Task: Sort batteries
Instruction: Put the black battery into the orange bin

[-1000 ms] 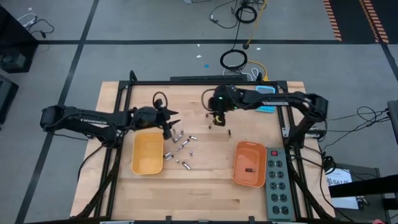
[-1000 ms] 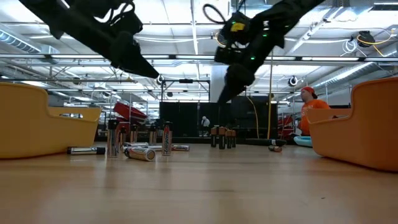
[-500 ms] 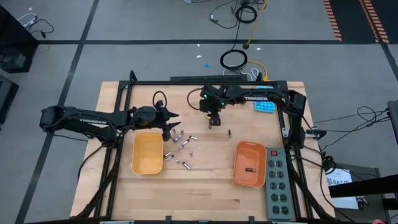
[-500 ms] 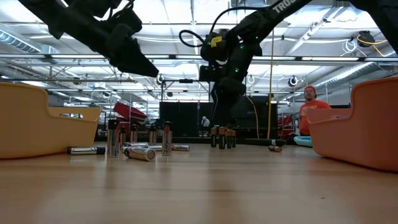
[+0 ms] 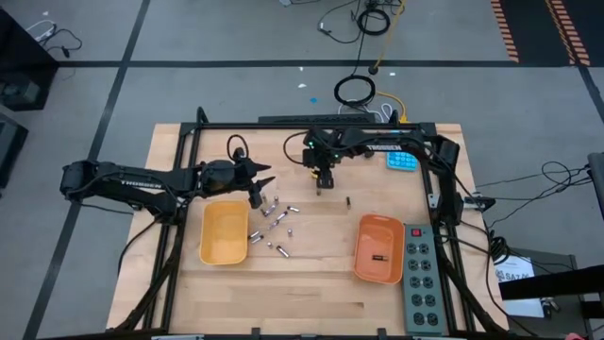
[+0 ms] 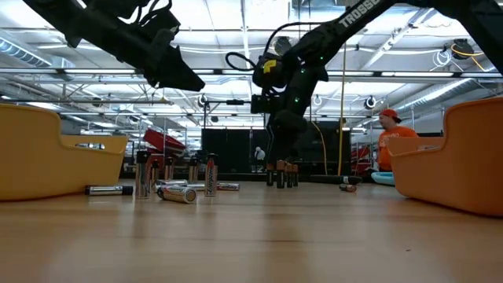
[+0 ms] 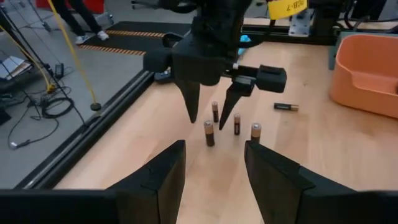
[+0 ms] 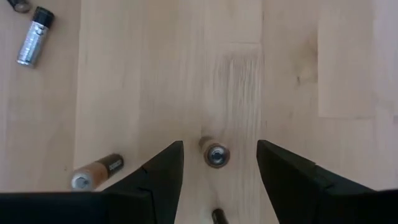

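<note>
Upright battery (image 8: 216,155) between open right claw (image 8: 219,163) fingers

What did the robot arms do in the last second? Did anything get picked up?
The right gripper swung leftward across the back of the table and came down over the small dark batteries, its open jaws now straddling one standing battery. Nothing has been picked up. The left gripper, the silvery batteries and both trays stayed where they were.
</note>
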